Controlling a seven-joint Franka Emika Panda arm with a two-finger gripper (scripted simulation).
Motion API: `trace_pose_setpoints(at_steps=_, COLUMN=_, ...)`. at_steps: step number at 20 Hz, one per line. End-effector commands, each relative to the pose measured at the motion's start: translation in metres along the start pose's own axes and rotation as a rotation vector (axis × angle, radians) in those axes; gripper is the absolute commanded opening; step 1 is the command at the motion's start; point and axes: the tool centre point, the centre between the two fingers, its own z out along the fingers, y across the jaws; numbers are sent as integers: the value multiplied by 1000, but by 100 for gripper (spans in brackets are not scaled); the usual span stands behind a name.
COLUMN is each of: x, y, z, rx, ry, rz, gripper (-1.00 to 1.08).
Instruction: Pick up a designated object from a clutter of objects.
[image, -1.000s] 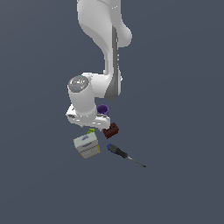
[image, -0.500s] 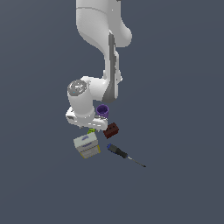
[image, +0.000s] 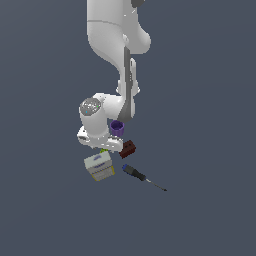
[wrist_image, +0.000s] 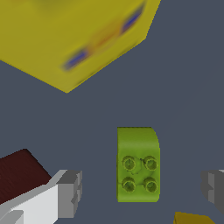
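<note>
Wrist view gives me the clearest read: the green brick (wrist_image: 138, 164) lies flat on the grey desk (wrist_image: 183, 87) with its four studs facing the camera, and it sits between my two fingers (wrist_image: 70, 192), which stand well apart, one on each side with clear gaps to the brick, touching nothing. The gripper (wrist_image: 142, 188) is therefore spread wide around the brick without contact. Past the brick's rounded end I see the yellow face of the box (wrist_image: 74, 35), near but apart from it. Behind one finger a corner of the red brick (wrist_image: 19, 175) shows, and close to the studded end of the green brick a bit of the yellow piece (wrist_image: 192, 218) peeks in at the frame edge. In the exterior view the arm hangs low over the clutter, its hand (image: 97, 135) covering most of the green brick, of which I see only a sliver (image: 103, 150) just at 12 o'clock of the box (image: 99, 166). The purple cup (image: 117, 128) stands at about 1 o'clock from the box, partly behind the hand, the red brick (image: 128, 148) is at 2 o'clock from the box, and the screwdriver (image: 141, 177) lies at 3 o'clock, its tip pointing toward 4 o'clock.
</note>
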Motion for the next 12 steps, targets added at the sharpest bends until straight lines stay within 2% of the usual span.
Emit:
trace_pose_setpoints(at_steps=1, x=0, y=0, z=12, rx=0, ry=0, rz=0, gripper=100)
trace_pose_setpoints(at_steps=8, x=0, y=0, z=25, rx=0, ry=0, rz=1, gripper=100)
trace_pose_setpoints(at_steps=9, x=0, y=0, z=25, rx=0, ry=0, rz=1, gripper=-100)
trace_pose_setpoints(at_steps=12, x=0, y=0, z=25, rx=0, ry=0, rz=1, gripper=-100)
